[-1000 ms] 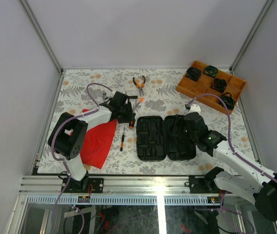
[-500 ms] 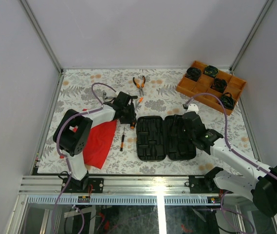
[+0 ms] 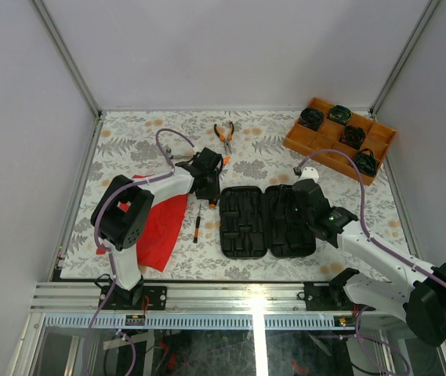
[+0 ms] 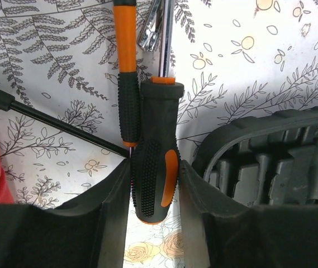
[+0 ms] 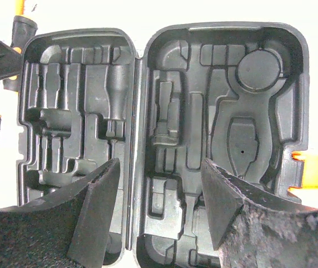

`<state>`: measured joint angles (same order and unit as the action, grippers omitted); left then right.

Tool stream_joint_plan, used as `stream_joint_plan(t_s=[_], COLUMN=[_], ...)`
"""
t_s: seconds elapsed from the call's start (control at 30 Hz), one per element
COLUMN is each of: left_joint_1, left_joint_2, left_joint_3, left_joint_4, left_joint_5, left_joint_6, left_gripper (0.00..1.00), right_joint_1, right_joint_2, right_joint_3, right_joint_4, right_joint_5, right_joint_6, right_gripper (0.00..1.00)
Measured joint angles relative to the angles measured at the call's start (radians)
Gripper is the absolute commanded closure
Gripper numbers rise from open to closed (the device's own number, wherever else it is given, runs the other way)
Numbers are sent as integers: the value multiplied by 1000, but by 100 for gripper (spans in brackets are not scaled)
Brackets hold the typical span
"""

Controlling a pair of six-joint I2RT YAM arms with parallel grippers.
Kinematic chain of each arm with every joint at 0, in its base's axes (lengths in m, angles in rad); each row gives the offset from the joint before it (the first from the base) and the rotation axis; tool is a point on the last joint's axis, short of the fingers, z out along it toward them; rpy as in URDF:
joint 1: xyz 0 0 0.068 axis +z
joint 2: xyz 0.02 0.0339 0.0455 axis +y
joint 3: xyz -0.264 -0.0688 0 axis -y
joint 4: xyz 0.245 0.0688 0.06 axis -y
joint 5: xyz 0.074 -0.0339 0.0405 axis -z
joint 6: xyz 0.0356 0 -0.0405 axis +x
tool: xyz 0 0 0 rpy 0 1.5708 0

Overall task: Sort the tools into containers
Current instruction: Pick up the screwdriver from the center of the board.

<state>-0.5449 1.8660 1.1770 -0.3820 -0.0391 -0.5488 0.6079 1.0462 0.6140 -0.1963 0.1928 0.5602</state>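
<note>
On the floral tabletop [image 3: 128,141], right of the red cloth [image 3: 160,227], the left tool [image 4: 155,166] is clenched on the fat black-and-orange rubber-handled screwdriver [image 4: 153,128]. A slimmer orange-and-black screwdriver [image 4: 128,84] lies just beside it. Both sit near the left edge of the open black ribbed plastic case [image 5: 147,139]. The right tool [image 5: 160,167] hangs released above the case's moulded slots.

Left gripper [image 4: 154,181] farther right, jaws narrower, tight against the screwdriver [image 4: 153,139]; right gripper [image 5: 160,167] slightly left
</note>
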Motion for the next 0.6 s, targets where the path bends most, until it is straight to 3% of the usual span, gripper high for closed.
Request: stream_joint_plan(t_s=[0.23,0.6], left_joint_1=[-19,-21], left_joint_2=[-26,-192], left_joint_3=[-2,-49], left_joint_4=[-55,-89], left_joint_5=[-33,6], left_joint_6=[12,22], left_gripper=[83,86], right_joint_1=[0,0], right_joint_2=[-2,-2], right_joint_3=[0,-11], right_joint_4=[0,4], right_joint_5=[0,-1], right_joint_6=[0,1], right_gripper=[33,33])
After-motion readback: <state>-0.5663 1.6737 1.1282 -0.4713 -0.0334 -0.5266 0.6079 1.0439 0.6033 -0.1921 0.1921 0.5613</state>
